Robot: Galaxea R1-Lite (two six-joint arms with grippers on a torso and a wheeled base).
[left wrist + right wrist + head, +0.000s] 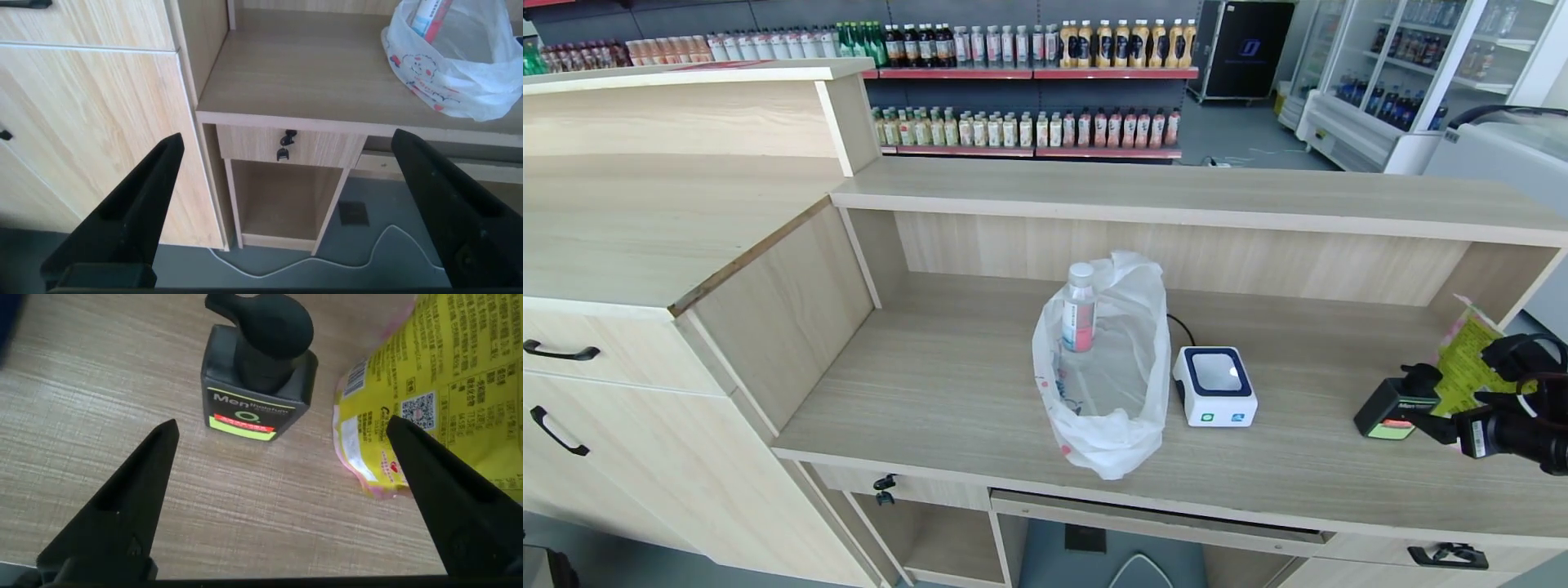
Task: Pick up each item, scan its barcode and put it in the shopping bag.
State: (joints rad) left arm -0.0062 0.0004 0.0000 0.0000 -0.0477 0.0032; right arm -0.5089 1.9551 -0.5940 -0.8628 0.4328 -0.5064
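Because the right claw [279, 429] hangs spread wide over the pump bottle [255, 392] with the yellow packet [445, 384] just beside, one finger may snag that packet.

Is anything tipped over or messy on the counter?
Nothing is spilled. The dark pump bottle stands upright on the counter, by the open right gripper. The drink bottle stands upright in the shopping bag.
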